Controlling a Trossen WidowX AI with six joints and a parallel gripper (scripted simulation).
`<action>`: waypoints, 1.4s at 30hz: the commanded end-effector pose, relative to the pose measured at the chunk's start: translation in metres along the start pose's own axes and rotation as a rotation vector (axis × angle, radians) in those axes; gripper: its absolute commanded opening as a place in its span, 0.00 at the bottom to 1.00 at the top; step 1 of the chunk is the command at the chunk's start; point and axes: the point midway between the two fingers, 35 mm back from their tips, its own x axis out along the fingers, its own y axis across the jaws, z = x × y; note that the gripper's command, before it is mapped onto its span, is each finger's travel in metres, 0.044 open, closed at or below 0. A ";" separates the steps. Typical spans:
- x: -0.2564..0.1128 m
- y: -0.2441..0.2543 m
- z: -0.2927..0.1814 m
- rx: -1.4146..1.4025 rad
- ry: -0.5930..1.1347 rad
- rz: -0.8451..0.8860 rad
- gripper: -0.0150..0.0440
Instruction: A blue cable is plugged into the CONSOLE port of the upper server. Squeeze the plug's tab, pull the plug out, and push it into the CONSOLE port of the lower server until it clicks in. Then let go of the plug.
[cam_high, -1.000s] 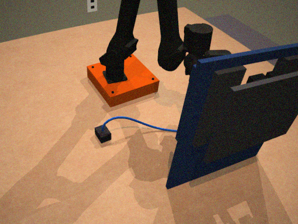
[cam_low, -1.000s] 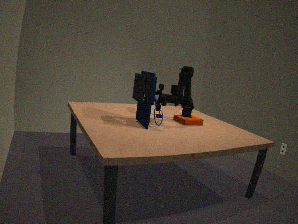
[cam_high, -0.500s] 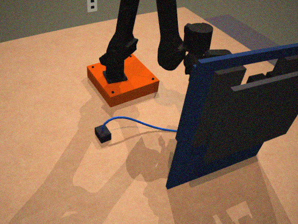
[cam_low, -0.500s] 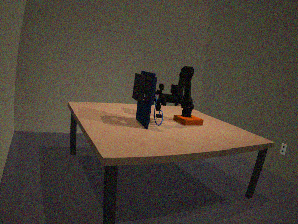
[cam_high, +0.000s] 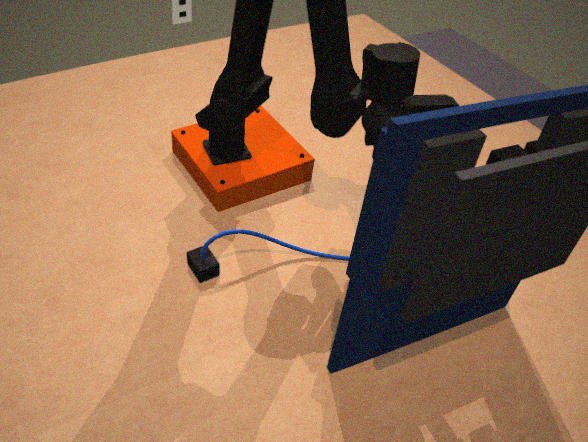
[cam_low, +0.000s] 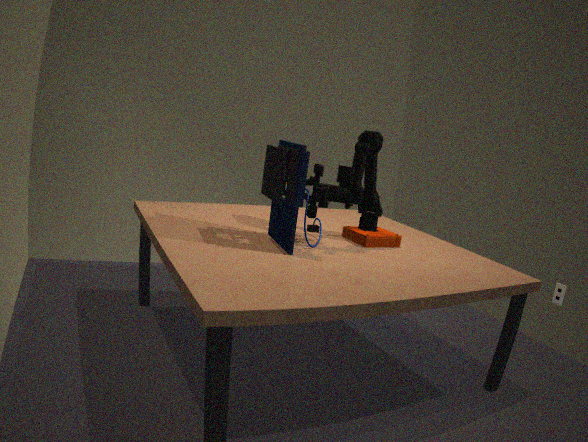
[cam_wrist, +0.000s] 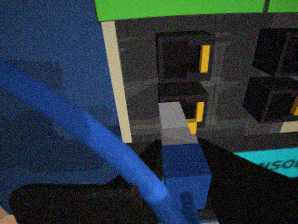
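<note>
In the top view, reaches with the black jointed arm (cam_high: 332, 105) (cam_low: 369, 185) behind the upright blue panel (cam_high: 367, 215) (cam_low: 284, 225) (cam_wrist: 40, 140), presumably to face the ports. In the exterior view, leaves the thin blue cable (cam_high: 280, 241) (cam_low: 312, 246) (cam_wrist: 95, 130) drooping in a slack loop, likely giving the plug freedom to travel. In the wrist view, grips the blue plug with pale nose (cam_wrist: 187, 165) in the nearly closed black gripper (cam_low: 307, 194) (cam_wrist: 178, 145), nose before a port beside the cyan label (cam_wrist: 272, 162); can't tell if seated.

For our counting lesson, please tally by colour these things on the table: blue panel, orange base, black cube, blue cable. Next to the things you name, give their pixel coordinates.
Blue: 2, panel (cam_high: 367, 210) (cam_low: 283, 225) and cable (cam_high: 280, 242) (cam_low: 306, 225) (cam_wrist: 107, 137)
Orange: 1, base (cam_high: 280, 145) (cam_low: 382, 241)
Black: 1, cube (cam_high: 203, 267) (cam_low: 312, 228)
Total: 4
</note>
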 end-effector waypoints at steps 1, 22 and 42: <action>0.000 -0.002 0.001 0.007 -0.005 -0.005 0.25; 0.000 -0.008 0.000 0.008 -0.005 -0.007 0.25; 0.000 -0.007 0.000 0.008 -0.005 -0.008 0.25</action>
